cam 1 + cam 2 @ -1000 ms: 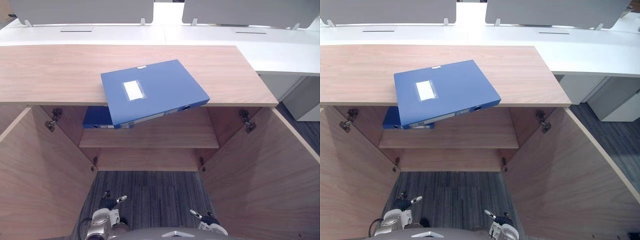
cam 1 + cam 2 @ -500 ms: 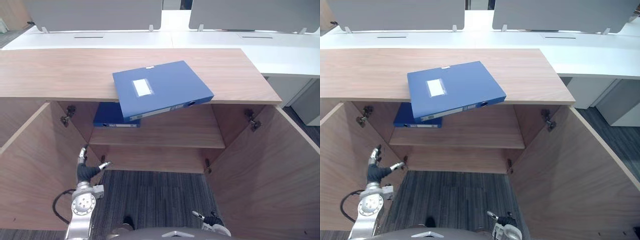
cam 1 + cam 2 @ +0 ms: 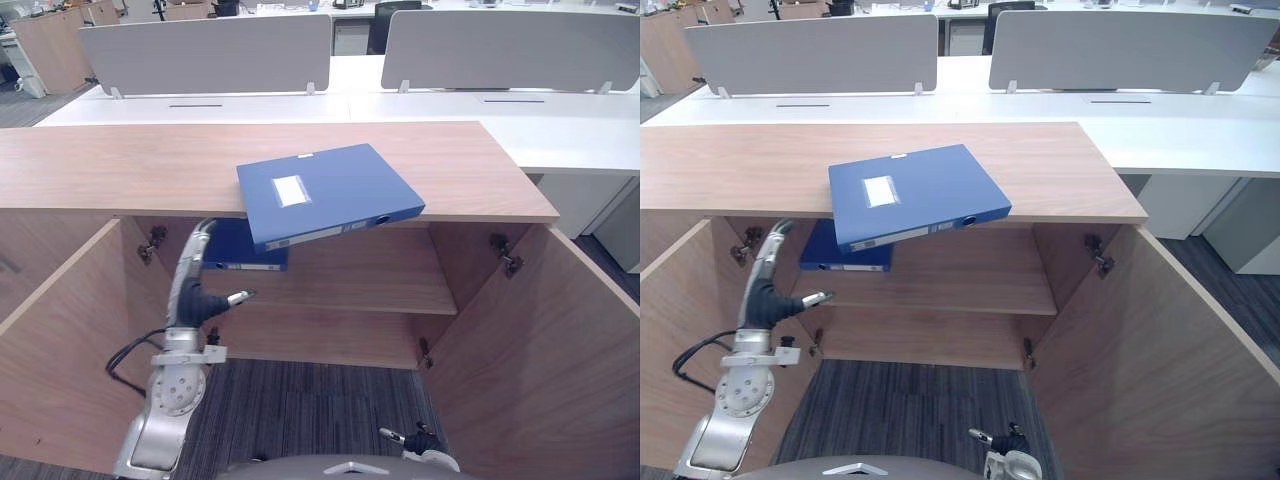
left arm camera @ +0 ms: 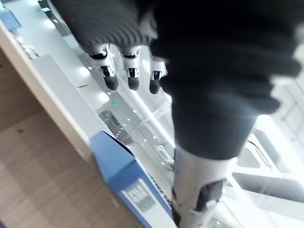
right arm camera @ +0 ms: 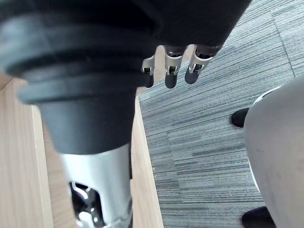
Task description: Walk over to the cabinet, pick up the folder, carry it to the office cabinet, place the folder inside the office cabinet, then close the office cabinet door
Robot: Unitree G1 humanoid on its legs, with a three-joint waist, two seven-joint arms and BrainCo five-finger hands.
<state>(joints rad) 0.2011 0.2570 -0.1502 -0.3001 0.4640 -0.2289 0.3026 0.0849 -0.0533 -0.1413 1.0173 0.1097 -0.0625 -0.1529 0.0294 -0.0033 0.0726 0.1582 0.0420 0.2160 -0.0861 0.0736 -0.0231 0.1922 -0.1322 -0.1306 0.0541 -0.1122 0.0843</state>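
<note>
Folder [image 3: 330,192] overhanging cabinet top [image 3: 120,160] — left robot hand [image 3: 196,300] splayed below; right robot hand [image 3: 420,439] low, uncurled.

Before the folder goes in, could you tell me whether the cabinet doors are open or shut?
Open: the left door and right door both stand swung outward, exposing the shelf inside.

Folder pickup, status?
Left robot hand open, empty, up near the shelf; right robot hand open, low. Folder untouched on cabinet top, overhanging front edge. Second blue folder on shelf; doors open.
</note>
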